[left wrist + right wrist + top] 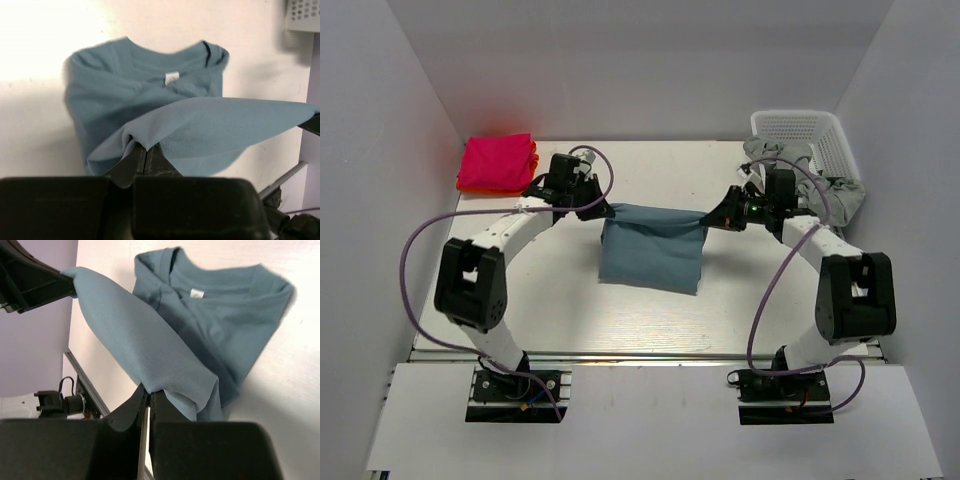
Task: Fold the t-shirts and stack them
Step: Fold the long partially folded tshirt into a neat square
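A dusty teal-blue t-shirt (652,250) hangs stretched between both grippers above the middle of the table, its lower part resting on the surface. My left gripper (604,210) is shut on its left corner (131,134). My right gripper (708,216) is shut on its right corner (152,384). The collar with a small white neck label (171,77) lies on the table below the lifted edge. A folded pink t-shirt (497,160) sits on an orange one (470,187) at the back left. A grey t-shirt (840,190) spills from the basket (810,135) at the back right.
The white lattice basket stands in the back right corner, close behind the right arm. White walls (400,150) enclose the table on three sides. A metal rail (640,355) runs along the table's near edge. Purple cables (415,260) loop off both arms.
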Controlling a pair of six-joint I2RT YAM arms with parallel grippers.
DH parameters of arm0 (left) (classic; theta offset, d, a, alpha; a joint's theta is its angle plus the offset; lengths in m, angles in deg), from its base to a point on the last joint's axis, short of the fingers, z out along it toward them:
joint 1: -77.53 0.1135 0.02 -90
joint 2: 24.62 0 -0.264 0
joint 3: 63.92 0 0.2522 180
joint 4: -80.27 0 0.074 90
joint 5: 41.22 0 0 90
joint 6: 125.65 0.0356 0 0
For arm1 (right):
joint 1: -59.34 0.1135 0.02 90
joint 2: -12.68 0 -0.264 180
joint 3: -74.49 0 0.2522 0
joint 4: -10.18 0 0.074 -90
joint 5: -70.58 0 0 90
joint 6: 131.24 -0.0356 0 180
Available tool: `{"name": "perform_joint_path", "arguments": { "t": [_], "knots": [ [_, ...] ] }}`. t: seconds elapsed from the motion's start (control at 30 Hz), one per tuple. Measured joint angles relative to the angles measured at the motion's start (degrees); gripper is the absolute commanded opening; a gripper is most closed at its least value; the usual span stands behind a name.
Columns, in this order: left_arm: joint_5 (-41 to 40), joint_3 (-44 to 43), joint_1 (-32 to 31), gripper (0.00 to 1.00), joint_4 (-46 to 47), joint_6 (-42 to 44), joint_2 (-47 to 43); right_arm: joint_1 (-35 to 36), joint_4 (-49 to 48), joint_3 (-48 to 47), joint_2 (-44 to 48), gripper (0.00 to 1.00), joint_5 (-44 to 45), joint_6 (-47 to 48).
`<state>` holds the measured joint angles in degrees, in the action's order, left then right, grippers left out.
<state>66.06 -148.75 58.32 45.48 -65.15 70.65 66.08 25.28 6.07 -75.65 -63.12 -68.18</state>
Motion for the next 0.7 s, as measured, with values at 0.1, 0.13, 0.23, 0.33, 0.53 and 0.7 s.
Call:
{"name": "perform_joint_path", "arguments": {
  "t": [0.1, 0.13, 0.23, 0.33, 0.53, 0.7],
  "knots": [
    [2.25, -3.1, 1.2, 0.0, 1.42, 0.15, 6.38, -0.26, -0.44, -3.93, -5.53, 0.0, -0.11, -0.11],
    [3.02, -3.76, 1.51, 0.0, 2.03, 0.28, 7.78, -0.37, -0.85, -5.49, -7.67, 0.0, -0.24, -0.22],
    [5.46, -7.19, 2.93, 0.0, 2.54, 0.72, 13.86, -0.42, -3.06, -9.35, -13.9, 0.03, -0.57, -0.81],
    [7.85, -11.1, 4.22, 0.52, 3.52, 1.33, 19.02, -0.44, -4.87, -12.7, -19.67, 0.3, -0.46, -1.55],
    [9.94, -17.18, 7.54, 1.0, 4.83, 3.15, 23.8, -0.76, -2.91, -27.74, -30.47, 0.91, 1.22, 1.68],
    [13.03, -17.68, 8.63, 1.0, 7.19, 5.77, 22.64, -0.5, -0.59, -29.9, -28.26, 0.91, 2.21, 4.96]
  ]
}}
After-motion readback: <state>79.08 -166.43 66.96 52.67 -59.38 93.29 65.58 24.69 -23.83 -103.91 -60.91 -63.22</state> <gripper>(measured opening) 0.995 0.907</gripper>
